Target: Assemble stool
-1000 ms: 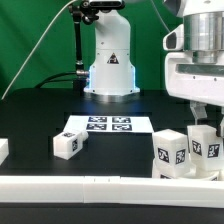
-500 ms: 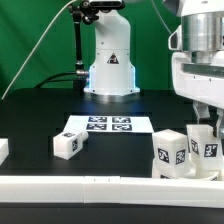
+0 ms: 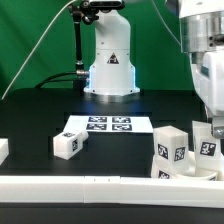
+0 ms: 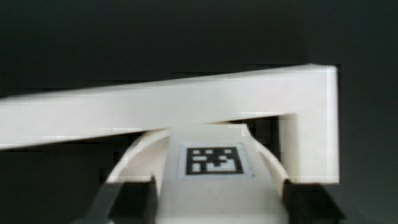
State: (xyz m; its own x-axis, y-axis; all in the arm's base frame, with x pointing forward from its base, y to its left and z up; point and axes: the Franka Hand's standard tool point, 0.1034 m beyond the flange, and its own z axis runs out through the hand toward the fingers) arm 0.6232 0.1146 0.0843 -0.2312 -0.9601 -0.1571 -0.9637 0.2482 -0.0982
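Observation:
My gripper [image 3: 208,132] hangs at the exterior view's right, shut on a white stool leg [image 3: 206,148] with a black-and-white tag. The wrist view shows that leg [image 4: 215,165] between the two dark fingers [image 4: 128,203] of the gripper [image 4: 217,206], which press on its sides. Another tagged white stool part [image 3: 170,151] stands just left of the held leg. A loose leg [image 3: 68,144] lies on the black table further left. I can make out the round seat under the held leg.
The marker board [image 3: 108,125] lies flat in the middle, in front of the robot base [image 3: 110,60]. A long white border bar [image 3: 90,186] runs along the front and meets another at a corner [image 4: 311,95]. A small white piece [image 3: 3,150] sits at the left edge.
The gripper has turned in place, carrying the held leg with it. The tagged part beside it has tipped slightly; the loose parts have not moved.

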